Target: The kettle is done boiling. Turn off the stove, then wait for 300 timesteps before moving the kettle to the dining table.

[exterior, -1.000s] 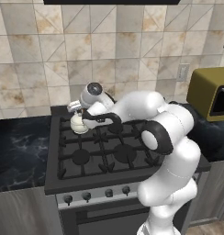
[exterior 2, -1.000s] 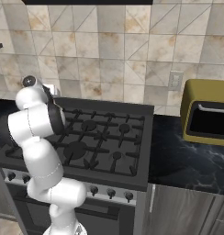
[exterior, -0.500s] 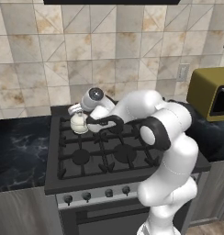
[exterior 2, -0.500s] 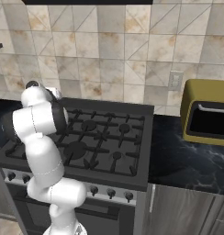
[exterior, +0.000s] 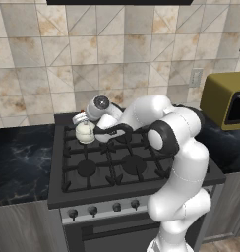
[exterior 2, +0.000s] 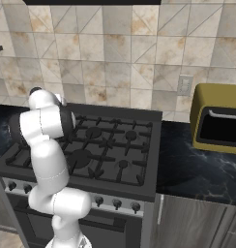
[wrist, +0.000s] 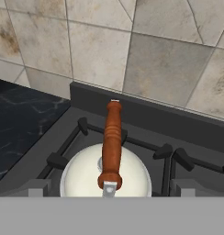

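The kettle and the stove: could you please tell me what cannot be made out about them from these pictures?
- Kettle, left base view: its top and handle are mostly hidden behind the gripper. In the hand view its lower body is cut off by the bottom edge.
- Kettle, right base view: hidden behind the arm.
- Stove knobs: too small in both base views to read their positions.
- Burner flames: none can be made out in any view.

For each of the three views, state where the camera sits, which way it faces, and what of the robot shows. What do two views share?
Left base view: behind the arm, left, facing the stove; arm reaches to the kettle.
Right base view: behind, right, facing the stove; arm at left.
Hand view: on the hand, looking down at the kettle.
Shared: stove, toaster oven.
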Tool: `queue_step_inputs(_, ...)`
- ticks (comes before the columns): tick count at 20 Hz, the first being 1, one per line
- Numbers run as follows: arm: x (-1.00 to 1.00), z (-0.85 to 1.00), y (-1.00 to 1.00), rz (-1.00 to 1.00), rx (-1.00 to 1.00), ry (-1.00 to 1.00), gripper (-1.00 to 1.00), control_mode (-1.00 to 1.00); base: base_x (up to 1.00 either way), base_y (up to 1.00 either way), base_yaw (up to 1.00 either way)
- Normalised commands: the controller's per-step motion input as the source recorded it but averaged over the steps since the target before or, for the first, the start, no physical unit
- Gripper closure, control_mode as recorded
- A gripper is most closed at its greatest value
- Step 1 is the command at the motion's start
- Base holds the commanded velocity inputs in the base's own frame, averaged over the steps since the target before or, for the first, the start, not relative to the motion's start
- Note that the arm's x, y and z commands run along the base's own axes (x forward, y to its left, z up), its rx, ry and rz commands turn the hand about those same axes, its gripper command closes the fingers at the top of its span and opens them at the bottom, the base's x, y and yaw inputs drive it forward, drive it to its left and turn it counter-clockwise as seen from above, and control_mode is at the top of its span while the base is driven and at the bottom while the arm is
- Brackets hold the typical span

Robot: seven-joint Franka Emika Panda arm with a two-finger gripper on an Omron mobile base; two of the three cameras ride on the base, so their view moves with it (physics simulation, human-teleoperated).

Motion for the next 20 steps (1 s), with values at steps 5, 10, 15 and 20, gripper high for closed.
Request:
queue_step_inputs(5,0.14,-0.11,0.06,0.00,0.00,0.00,-1.00,-1.00,0.00,0.00,0.00)
queue_step_inputs(10,0.11,-0.12,0.08,0.00,0.00,0.00,-1.00,-1.00,0.00,0.00,0.00)
queue_step_inputs(15,0.08,-0.11,0.03,0.00,0.00,0.00,-1.00,-1.00,0.00,0.00,0.00)
queue_step_inputs(20,0.05,-0.11,0.02,0.00,0.00,0.00,1.00,-1.00,0.00,0.00,0.00)
